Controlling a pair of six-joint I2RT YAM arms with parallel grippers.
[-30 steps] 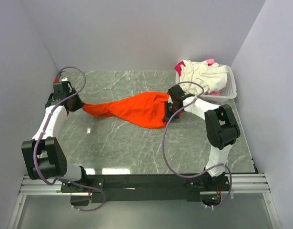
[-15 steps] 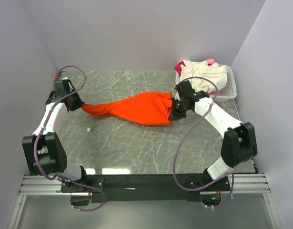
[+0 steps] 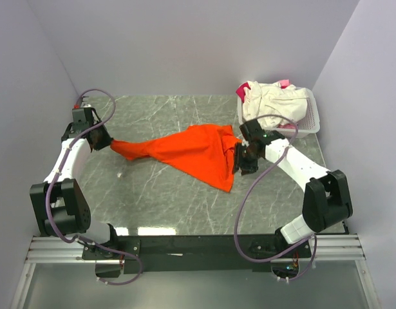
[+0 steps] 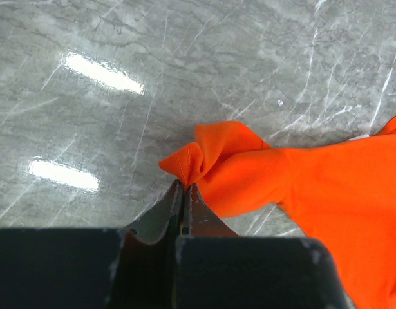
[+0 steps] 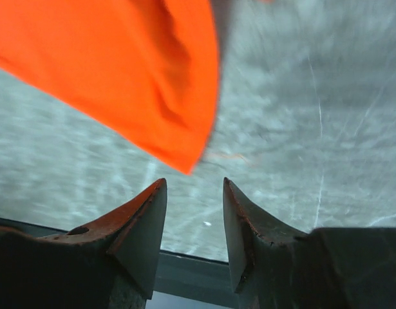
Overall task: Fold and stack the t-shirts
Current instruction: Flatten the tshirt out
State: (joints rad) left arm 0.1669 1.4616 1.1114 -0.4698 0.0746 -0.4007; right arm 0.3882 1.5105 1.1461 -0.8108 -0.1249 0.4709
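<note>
The left gripper (image 4: 183, 187) has its two fingers pressed together on a bunched, stitched corner of the orange t-shirt (image 4: 301, 187), which puckers just past the tips above the grey marble table (image 4: 107, 129). Seen from above, this gripper sits at the far left of the table and points right. The left arm (image 3: 66, 164) reaches away from its base at the near edge, its white forearm running up along the left wall to the wrist. From that pinch the orange cloth stretches rightward as a narrow twisted band. It then widens into a loose triangular sheet lying across the middle of the table, one corner hanging toward the near side. The right gripper (image 5: 194, 187) stands spread, its dark fingers apart with nothing between them. In its wrist view a blurred orange corner lies beyond the tips without touching them. From above, the right gripper is just beside the sheet's right edge. The right arm (image 3: 294, 164) bends at a dark elbow near the right side of the table, and its white forearm slants up and left to the wrist. Behind that wrist, at the far right corner, a white slatted basket (image 3: 311, 122) holds a crumpled cream-white t-shirt (image 3: 272, 103) with a pink t-shirt (image 3: 240, 94) showing at its edges.
</note>
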